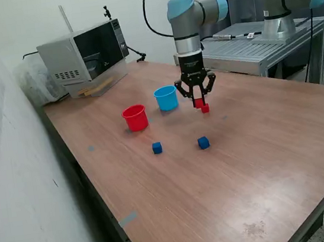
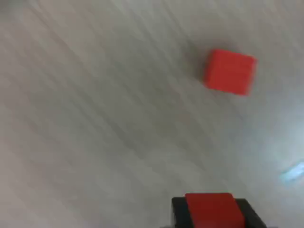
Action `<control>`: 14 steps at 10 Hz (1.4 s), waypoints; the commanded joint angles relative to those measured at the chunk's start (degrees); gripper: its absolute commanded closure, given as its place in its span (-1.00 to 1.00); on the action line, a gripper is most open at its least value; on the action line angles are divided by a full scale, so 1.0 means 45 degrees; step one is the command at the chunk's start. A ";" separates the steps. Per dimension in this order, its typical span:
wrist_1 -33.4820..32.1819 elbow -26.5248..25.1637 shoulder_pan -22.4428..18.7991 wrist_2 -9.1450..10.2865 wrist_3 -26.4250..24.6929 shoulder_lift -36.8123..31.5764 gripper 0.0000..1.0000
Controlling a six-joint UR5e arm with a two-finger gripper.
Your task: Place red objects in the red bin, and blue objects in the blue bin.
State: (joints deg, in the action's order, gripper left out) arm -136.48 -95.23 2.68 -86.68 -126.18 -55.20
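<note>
Gripper [image 1: 198, 102] is clamped on 1 red cube [image 2: 212, 209]; other red cube [image 1: 205, 109] & 2 blue cubes [image 1: 157, 148] are not binned yet.

The jaws grip one red cube [image 1: 198, 102] just above the wooden surface [image 1: 263, 161], a second red cube [image 1: 205, 109] lying just beside and below them. The blue bin [image 1: 166, 98] and red bin [image 1: 135, 117] stand off to one side; two blue cubes [image 1: 157, 148] [image 1: 204, 143] lie nearer the camera.
</note>
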 commanded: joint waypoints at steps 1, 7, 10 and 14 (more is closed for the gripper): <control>0.0113 0.1724 0.1313 -0.0367 -0.3045 0.0058 1.00; 0.1091 0.4069 0.2216 -0.1045 -0.5398 0.1695 1.00; 0.1072 0.4833 0.2352 -0.1108 -0.5378 0.2264 1.00; 0.0955 0.5517 0.2840 -0.1518 -0.5378 0.2986 1.00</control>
State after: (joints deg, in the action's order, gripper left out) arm -132.02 -72.49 14.11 -92.30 -150.30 -43.94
